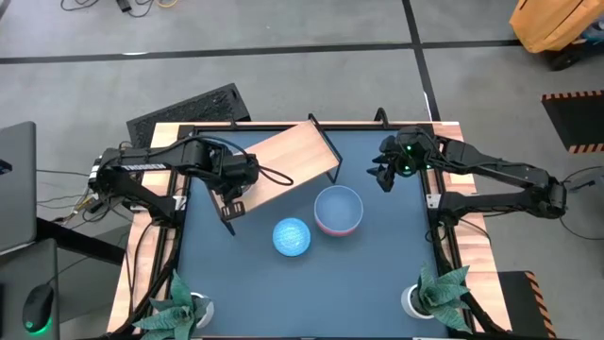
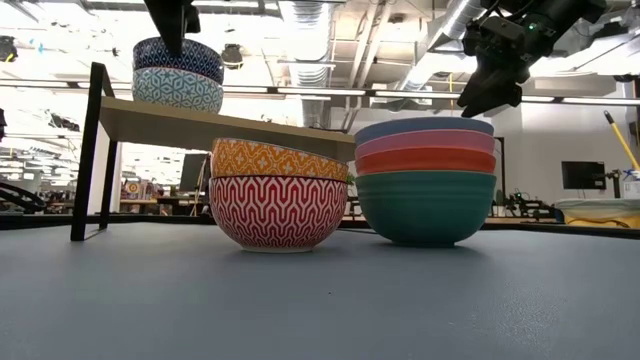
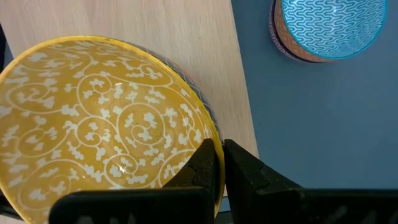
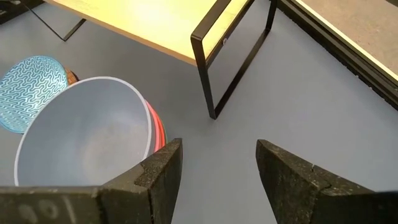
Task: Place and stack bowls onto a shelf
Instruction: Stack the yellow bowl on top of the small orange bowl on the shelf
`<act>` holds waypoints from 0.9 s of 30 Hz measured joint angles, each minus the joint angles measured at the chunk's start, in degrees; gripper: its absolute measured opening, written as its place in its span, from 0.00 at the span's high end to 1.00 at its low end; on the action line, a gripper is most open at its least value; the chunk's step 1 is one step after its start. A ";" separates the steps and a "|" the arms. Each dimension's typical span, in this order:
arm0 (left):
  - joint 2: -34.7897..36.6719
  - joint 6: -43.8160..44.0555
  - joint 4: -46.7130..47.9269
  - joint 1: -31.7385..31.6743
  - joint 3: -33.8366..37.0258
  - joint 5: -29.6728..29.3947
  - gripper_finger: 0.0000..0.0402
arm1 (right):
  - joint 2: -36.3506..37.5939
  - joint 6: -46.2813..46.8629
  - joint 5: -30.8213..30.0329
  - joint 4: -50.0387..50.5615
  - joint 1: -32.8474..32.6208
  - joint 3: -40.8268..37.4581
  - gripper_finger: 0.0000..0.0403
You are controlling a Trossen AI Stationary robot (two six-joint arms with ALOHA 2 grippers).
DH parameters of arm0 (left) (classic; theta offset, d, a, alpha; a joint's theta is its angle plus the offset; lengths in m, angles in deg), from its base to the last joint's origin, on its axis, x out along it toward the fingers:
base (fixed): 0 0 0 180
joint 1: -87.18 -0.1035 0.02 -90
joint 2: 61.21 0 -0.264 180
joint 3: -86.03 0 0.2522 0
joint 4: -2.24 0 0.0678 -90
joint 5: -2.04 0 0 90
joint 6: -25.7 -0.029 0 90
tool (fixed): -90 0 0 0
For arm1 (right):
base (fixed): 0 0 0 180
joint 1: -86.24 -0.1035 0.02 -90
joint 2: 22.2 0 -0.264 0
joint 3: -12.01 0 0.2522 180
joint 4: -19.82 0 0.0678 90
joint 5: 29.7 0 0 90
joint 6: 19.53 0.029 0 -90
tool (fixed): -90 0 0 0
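Observation:
The wooden shelf [image 1: 288, 156] stands slanted at the table's far left. On its left end sit two stacked bowls [image 2: 178, 75]; the upper one, yellow inside with white scrolls [image 3: 99, 124], rests in the lower. My left gripper [image 3: 219, 149] is shut on that upper bowl. On the table stand an orange lattice bowl on a red one [image 2: 278, 195], and a stack with a light blue bowl on top [image 1: 338, 210] and a green one at the bottom [image 2: 425, 205]. My right gripper [image 4: 217, 155] hovers open, right of and above that stack. My left gripper holds the yellow-lined bowl by its rim [image 3: 215, 138], on the side toward the table's near edge. One finger [image 3: 202, 165] is inside the bowl and the other [image 3: 242, 165] outside. The fingers come from above, pointing down. The bowl sits level in the lower bowl on the shelf.
A bowl with a blue wavy inside [image 1: 292, 236] tops the lattice stack, just left of the light blue stack. The shelf's black leg frame [image 4: 217, 62] stands near my right gripper. Two potted plants [image 1: 179, 312] [image 1: 439, 293] sit at the near corners.

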 joint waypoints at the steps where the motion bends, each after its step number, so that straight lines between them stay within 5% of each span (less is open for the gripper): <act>1: 0.00 0.00 0.00 0.00 0.00 -0.01 1.00 | 0.00 0.00 0.00 0.00 0.00 0.00 0.43; 19: -1.52 -0.20 -0.06 0.00 -0.09 0.92 0.99 | -0.01 -0.15 0.02 -0.15 -0.01 0.00 0.43; 27: -1.51 1.16 0.02 0.00 -0.09 1.51 0.88 | -0.02 -0.20 0.02 -0.15 -0.01 0.00 0.43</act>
